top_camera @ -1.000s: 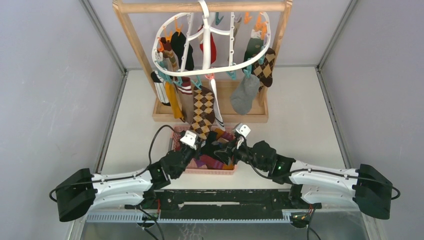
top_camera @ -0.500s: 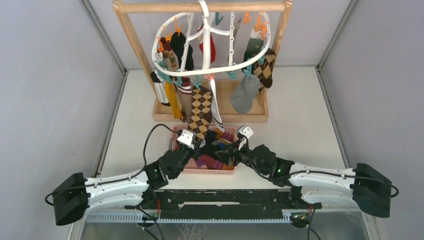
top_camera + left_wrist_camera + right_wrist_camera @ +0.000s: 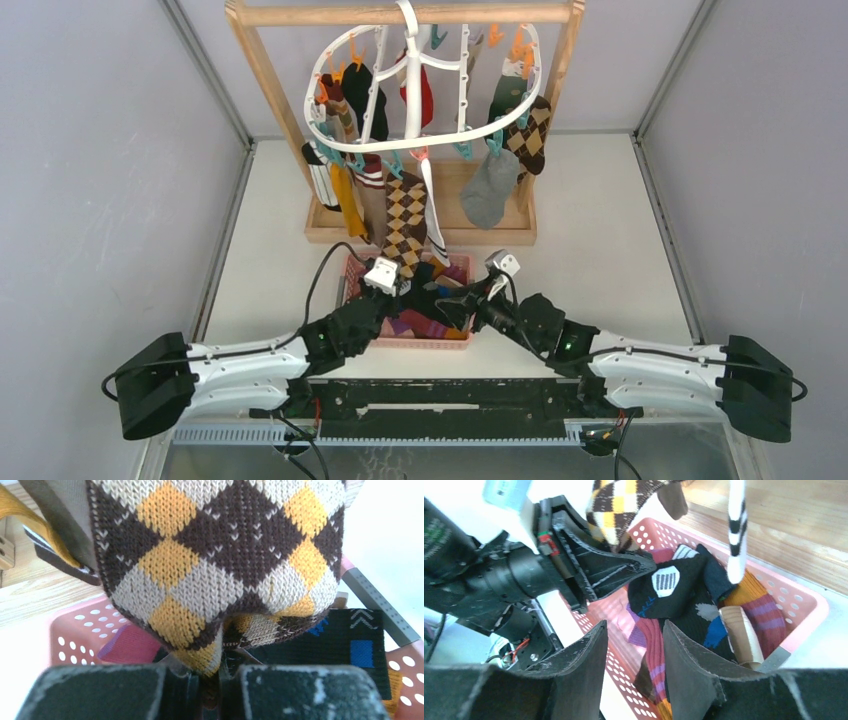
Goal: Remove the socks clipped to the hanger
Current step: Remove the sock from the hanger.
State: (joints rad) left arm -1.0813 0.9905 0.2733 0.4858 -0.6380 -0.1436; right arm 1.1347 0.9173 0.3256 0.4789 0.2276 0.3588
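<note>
**Currently: left gripper clamped on the hanging argyle sock, right gripper parted over the basket**

The white plastic oval ring hanger (image 3: 412,100) hangs by its hook from the top bar of the rectangular wooden frame stand (image 3: 400,14), at the far side of the pale table (image 3: 600,220). Fabric socks (image 3: 490,190) in mixed patterns hang from orange and teal clips around its rim, crowded on the left and right sides.

The brown-and-mustard knitted argyle sock (image 3: 405,215) hangs from the middle of the front rim, reaching down to the far edge of the pink perforated plastic basket (image 3: 420,343). The left gripper (image 3: 403,283) is clenched on its toe. The left wrist view shows the knit bunched and pinched between the two black fingers (image 3: 100,695).

The right gripper (image 3: 635,627) hovers over the basket, just beside the left gripper. Its jaws are parted with nothing between them, and basket mesh shows through the gap. A thin black-and-white striped sock (image 3: 736,530) dangles just right of the argyle sock. Its tip ends at the heap in the basket; contact cannot be told.

The basket sits between the stand's base and the arm bases, its far rim near the stand. It holds loose socks: black, purple-striped, orange. Open table lies left and right of the basket and stand, out to the grey side walls (image 3: 100,200). The two forearms converge on the basket from either side, close at the tips but apart.
</note>
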